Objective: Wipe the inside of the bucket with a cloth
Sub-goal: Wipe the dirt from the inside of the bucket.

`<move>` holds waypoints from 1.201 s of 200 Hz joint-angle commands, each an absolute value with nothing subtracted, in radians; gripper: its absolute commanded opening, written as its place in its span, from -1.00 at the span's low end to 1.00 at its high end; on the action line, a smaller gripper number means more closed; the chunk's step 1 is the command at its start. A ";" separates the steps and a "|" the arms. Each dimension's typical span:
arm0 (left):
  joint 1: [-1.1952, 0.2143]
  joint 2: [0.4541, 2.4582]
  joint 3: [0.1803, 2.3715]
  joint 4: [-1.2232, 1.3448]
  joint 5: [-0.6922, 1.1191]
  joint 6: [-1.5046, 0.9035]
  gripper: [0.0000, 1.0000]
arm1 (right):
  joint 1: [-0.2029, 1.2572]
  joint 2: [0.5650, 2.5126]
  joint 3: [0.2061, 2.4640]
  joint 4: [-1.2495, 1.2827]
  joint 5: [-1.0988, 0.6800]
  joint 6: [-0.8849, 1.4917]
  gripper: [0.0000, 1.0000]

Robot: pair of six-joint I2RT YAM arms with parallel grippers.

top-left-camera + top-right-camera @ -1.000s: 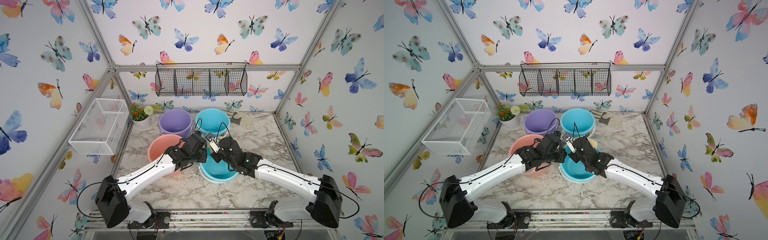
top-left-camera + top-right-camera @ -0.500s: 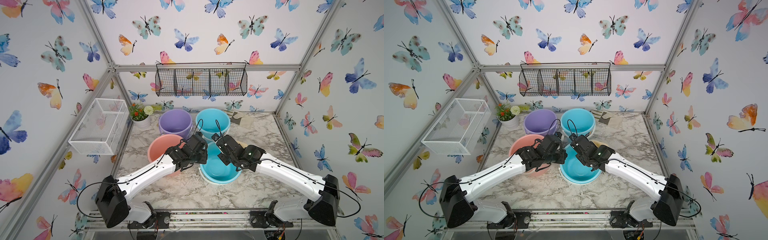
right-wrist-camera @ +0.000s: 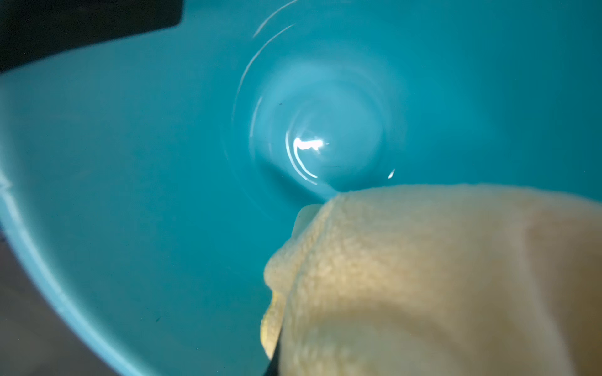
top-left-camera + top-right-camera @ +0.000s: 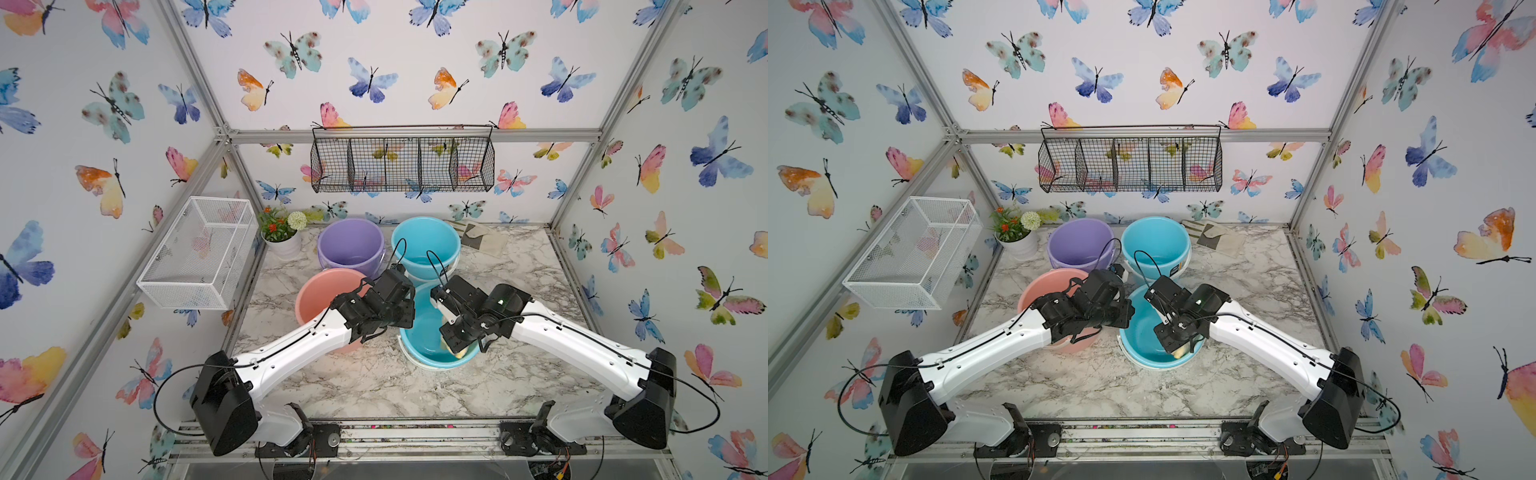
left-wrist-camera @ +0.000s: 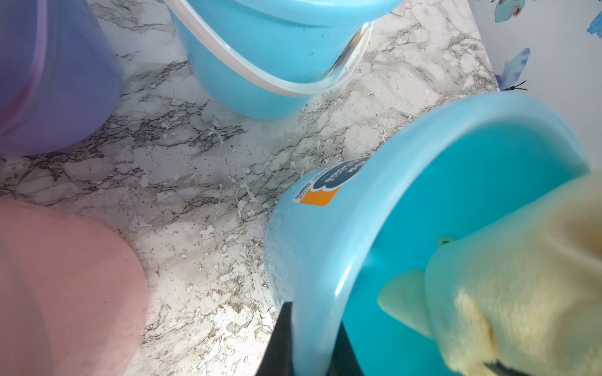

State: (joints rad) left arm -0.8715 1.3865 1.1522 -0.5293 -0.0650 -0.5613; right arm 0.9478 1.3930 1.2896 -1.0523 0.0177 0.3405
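The near blue bucket (image 4: 422, 338) stands tilted at the middle of the marble table, also seen in the other top view (image 4: 1142, 338). My left gripper (image 5: 312, 338) is shut on the bucket's rim (image 5: 325, 260), one finger outside the wall and one inside. My right gripper (image 4: 454, 340) reaches down into the bucket and is shut on the pale yellow cloth (image 4: 458, 352). In the right wrist view the cloth (image 3: 423, 276) lies bunched against the inner wall (image 3: 146, 169), beside the shiny bottom. It hides most of the right fingers. The cloth (image 5: 521, 293) also shows in the left wrist view.
A pink bucket (image 4: 322, 293) stands under my left arm, with a purple bucket (image 4: 351, 245) and a second blue bucket (image 4: 426, 245) behind it. A flower pot (image 4: 282, 239) and a beige cloth with a grey patch (image 4: 482, 241) lie at the back. A white mesh basket (image 4: 199, 257) hangs on the left wall and a black wire basket (image 4: 403, 164) on the back wall.
My right gripper has swept the cloth from the bucket's far rim down to its near inner side. The left arm has kept its hold and has not moved.
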 commanded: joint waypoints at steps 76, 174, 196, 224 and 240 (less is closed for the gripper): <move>-0.871 1.383 1.180 -0.515 -0.033 -0.559 -1.00 | 0.943 1.311 0.925 -0.073 -0.324 0.574 -0.96; -0.872 1.367 1.169 -0.522 -0.005 -0.564 -1.00 | 0.943 1.466 0.884 0.158 0.431 0.118 -0.96; -0.871 1.361 1.162 -0.522 -0.010 -0.566 -1.00 | 0.943 1.486 0.923 0.049 0.559 0.017 -0.96; -0.872 1.364 1.160 -0.519 -0.009 -0.566 -1.00 | 0.943 1.460 0.932 -0.073 0.676 -0.009 -0.96; -0.872 1.364 1.163 -0.521 -0.017 -0.566 -1.00 | 0.943 1.438 0.953 -0.206 0.711 0.023 -0.97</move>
